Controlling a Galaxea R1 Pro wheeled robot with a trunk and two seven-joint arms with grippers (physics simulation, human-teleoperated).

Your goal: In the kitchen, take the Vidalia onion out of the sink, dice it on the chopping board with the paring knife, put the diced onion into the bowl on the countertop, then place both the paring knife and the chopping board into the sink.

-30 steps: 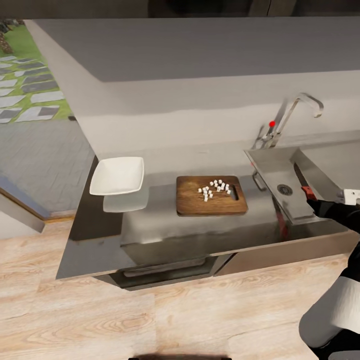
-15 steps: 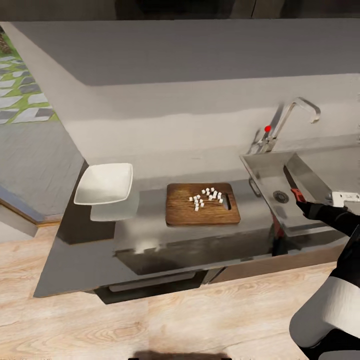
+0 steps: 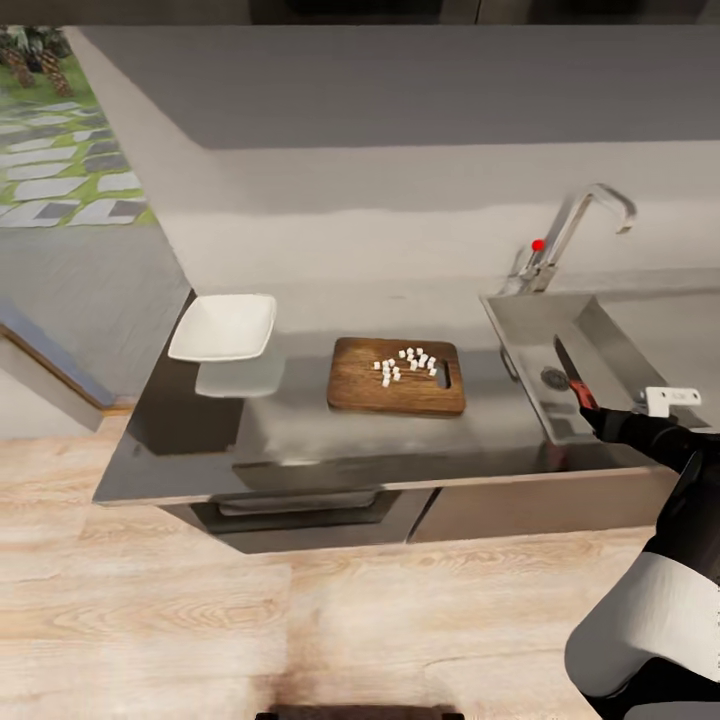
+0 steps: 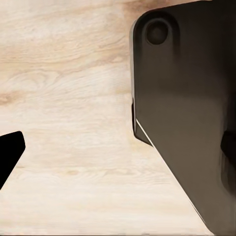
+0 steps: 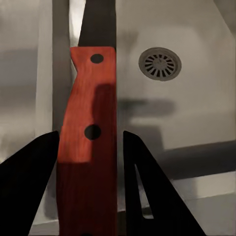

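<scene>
Hovering over the sink (image 3: 600, 340), the right gripper (image 3: 592, 408) has its jaws pinching the paring knife (image 3: 567, 365), blade pointing away toward the drain, while the diced onion (image 3: 405, 362) sits on the chopping board (image 3: 360, 385) farther left, left jaws can't tell.

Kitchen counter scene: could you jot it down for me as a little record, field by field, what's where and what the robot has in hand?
chopping board: flat on the countertop, left of the sink
diced onion: white cubes on the board
bowl: white, on the counter left of the board, no cubes seen in it
paring knife: red handle, dark blade, over the sink basin
right tool: fingers closed on the knife handle
drain: round, in the sink floor
</scene>
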